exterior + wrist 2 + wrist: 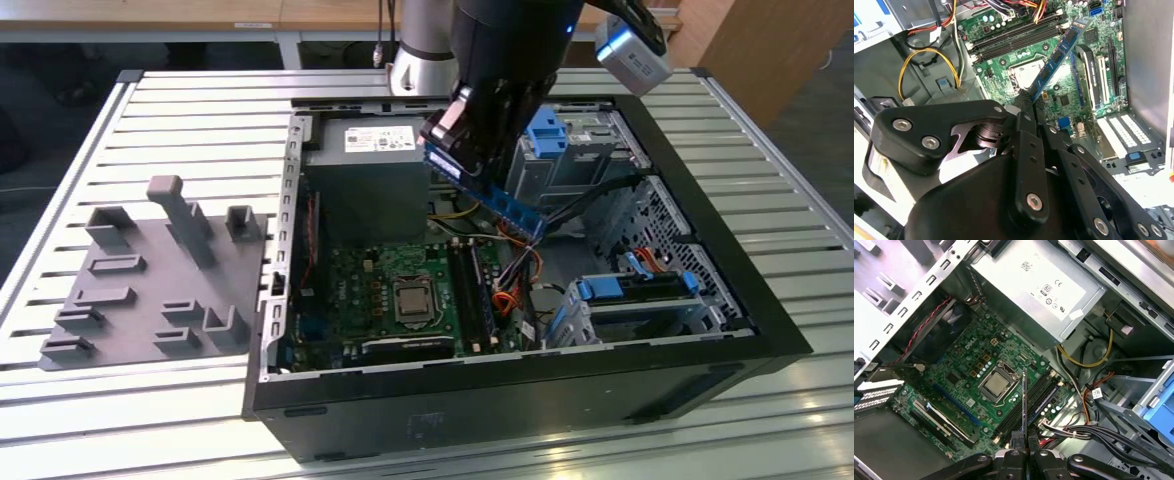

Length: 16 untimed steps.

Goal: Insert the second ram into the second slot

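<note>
My gripper [458, 135] hangs over the open computer case [747, 330] and is shut on the second ram [497, 197], a thin blue circuit-board stick. In the second wrist view the ram [1056, 57] sticks out slanted from the fingertips [1024, 102] above the motherboard [1064, 95]. The first wrist view shows the ram [1024, 402] edge-on, held clear above the long black memory slots [1041, 392] beside the processor socket [996, 384]. The same slots [470, 290] lie well below the stick in the exterior view. I cannot tell which slot the stick lines up with.
Inside the case sit a grey power supply [367, 140], blue drive brackets [547, 130] [641, 288] and bundles of coloured cables [514, 295]. A grey parts fixture [147, 280] lies on the slatted table [174, 110] at the exterior view's left.
</note>
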Tool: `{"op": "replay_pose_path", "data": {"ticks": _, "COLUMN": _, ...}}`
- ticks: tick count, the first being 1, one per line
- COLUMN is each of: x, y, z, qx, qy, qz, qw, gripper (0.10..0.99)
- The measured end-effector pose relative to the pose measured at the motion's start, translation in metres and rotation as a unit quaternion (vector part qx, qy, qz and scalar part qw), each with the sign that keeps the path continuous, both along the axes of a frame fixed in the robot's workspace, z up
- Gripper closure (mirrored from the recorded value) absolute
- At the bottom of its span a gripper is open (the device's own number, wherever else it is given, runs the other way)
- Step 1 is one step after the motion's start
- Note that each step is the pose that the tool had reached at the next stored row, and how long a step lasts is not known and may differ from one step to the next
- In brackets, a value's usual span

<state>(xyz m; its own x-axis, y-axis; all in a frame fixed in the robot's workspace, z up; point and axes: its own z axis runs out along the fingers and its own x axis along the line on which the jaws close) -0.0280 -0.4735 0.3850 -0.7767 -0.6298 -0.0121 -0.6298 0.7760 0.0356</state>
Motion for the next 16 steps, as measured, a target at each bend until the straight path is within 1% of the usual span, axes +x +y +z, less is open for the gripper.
{"op": "replay_pose_path", "data": {"ticks": 9, "x": 0.0, "y": 0.0006, "z": -0.0002, "qx": -0.0008, "qy": 0.0, "qz": -0.019, "qw": 0.9998, "gripper": 0.949}}
{"op": "replay_pose_path", "data": {"ticks": 16, "x": 0.0, "y": 0.0007, "z": -0.0002, "qx": -0.0008, "qy": 0.0, "qz": -0.036, "qw": 0.9993, "gripper": 0.949}}
